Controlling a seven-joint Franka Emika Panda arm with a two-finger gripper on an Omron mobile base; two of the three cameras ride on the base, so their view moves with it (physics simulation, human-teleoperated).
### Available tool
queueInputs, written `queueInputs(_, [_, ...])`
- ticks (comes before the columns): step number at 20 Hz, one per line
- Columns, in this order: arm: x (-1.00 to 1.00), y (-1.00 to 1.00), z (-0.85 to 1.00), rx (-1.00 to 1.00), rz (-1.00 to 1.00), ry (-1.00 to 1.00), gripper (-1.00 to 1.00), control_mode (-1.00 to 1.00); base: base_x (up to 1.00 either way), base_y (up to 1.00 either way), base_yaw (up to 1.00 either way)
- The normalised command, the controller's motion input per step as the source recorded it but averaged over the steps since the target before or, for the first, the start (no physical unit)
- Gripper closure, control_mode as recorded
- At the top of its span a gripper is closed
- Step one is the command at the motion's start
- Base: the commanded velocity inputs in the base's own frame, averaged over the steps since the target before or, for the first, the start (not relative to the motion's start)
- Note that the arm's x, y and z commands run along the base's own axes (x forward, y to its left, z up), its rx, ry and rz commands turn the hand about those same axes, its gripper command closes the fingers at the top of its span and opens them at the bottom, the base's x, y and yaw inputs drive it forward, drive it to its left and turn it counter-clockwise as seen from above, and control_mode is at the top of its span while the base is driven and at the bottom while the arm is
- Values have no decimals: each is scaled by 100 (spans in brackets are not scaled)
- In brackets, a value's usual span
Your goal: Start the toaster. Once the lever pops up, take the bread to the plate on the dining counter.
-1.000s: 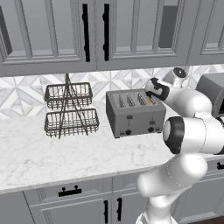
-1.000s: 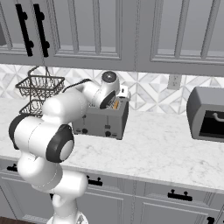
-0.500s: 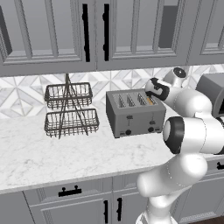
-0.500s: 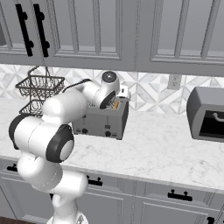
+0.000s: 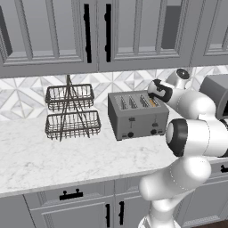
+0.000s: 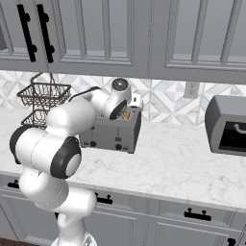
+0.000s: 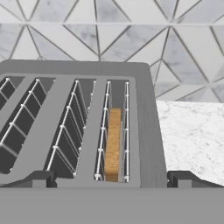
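Hovering above the back right corner of the toaster (image 5: 137,115), the end effector (image 7: 112,180) has its two dark tips spread wide apart with nothing between them, pointed down at the slots. From the hand view the bread (image 7: 113,144) sits edge-up in the slot nearest the toaster's right side, down between thin wire guides, its tan top edge level with or just under the rim. From the left base view it shows as a small orange sliver (image 5: 152,102) in that same end slot.

How far along? My reading is early to middle: the slice is in the toaster, nothing is held, and I can't tell from where I stand whether the black levers on the front are pressed or up. Lifting the slice out and carrying it to the plate on the dining counter are both left to do.

As for surfaces: the toaster is a boxy grey metal shell with four long slots, two levers and two round knobs. It stands on a white marble tabletop (image 5: 49,156) with faint grey veining, backed by a wall of pale triangular tiles (image 7: 131,39). A two-tier black wire basket (image 5: 71,111) stands to its left, a darker rounded appliance (image 6: 229,126) well off to its right
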Motion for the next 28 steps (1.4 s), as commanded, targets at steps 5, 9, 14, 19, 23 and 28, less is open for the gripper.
queueInputs(5, [0,0,0,0,0,0,-100,-100,0,0,0])
queueInputs(9, [0,0,0,0,0,0,-100,-100,0,0,0])
queueInputs(14, [0,0,0,0,0,0,-100,-100,0,0,0])
queueInputs(19, [0,0,0,0,0,0,-100,-100,0,0,0])
queueInputs(23, [0,0,0,0,0,0,-100,-100,0,0,0])
queueInputs(28, [0,0,0,0,0,0,-100,-100,0,0,0])
